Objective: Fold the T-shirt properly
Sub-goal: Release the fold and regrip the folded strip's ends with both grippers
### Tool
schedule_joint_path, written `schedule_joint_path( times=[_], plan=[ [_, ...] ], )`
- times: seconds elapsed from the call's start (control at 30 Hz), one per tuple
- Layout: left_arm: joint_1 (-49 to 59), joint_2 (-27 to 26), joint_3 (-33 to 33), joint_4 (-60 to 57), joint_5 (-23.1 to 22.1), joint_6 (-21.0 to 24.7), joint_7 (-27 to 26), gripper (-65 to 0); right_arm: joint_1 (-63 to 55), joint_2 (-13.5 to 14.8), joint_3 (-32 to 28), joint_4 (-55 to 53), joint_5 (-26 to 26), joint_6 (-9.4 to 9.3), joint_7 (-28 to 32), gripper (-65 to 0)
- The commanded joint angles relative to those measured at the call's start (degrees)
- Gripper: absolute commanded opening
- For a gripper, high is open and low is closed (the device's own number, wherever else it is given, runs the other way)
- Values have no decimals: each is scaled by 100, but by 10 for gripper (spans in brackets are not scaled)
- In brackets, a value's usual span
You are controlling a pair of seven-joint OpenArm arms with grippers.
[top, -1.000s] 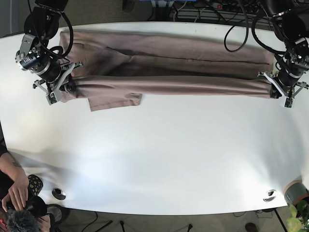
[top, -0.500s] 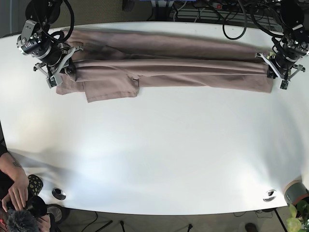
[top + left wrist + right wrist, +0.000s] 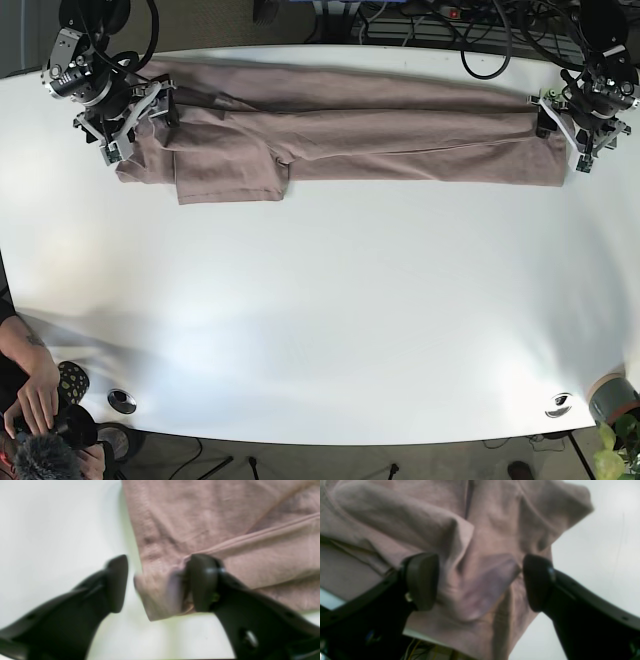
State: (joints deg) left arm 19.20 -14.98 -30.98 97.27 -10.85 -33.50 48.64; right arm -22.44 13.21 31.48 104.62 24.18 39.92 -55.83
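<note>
The mauve T-shirt (image 3: pixel 350 135) lies folded into a long band along the far side of the white table (image 3: pixel 320 300), with a sleeve flap sticking out at the left (image 3: pixel 230 175). My left gripper (image 3: pixel 562 125) is at the band's right end. In the left wrist view it (image 3: pixel 160 585) is open, with a corner of the shirt (image 3: pixel 225 530) lying loose between the jaws and against one finger (image 3: pixel 202 582). My right gripper (image 3: pixel 128 118) is at the band's left end. In the right wrist view it (image 3: pixel 480 580) is open over bunched cloth (image 3: pixel 482 542).
Cables (image 3: pixel 450 20) run behind the table's far edge. A person's hand with a camera (image 3: pixel 35 400) is at the near left corner. Two round metal fittings (image 3: pixel 122 401) (image 3: pixel 558 405) sit near the front edge. A grey cup and a plant (image 3: pixel 612 400) stand at the near right.
Both grippers moved toward the far edge, carrying the shirt's near edge over the rest. The fold now lies flat and narrower.
</note>
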Motion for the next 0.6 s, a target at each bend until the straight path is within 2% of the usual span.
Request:
schedule_joint_path(
  times=[0.0,0.13,0.23,0.33,0.57],
  plan=[
    [10,-1,-45,246,-36,5,-33,-244,-38,2,126,532,83,8,111,-147],
    [18,43,-45,695,-80,-4,-33,-246,68,-86,21,707,56,8,111,-144],
    [1,131,-45,853,-361,-4,-33,-246,358,-95,-58,628,47,8,58,-146],
    [-26,140,-18,853,-537,5,-33,-247,771,-95,-146,268,39,8,-162,-146],
    [-175,149,228,800,-510,13,-33,-247,1677,-69,-181,-884,39,8,-294,-147]
  ],
)
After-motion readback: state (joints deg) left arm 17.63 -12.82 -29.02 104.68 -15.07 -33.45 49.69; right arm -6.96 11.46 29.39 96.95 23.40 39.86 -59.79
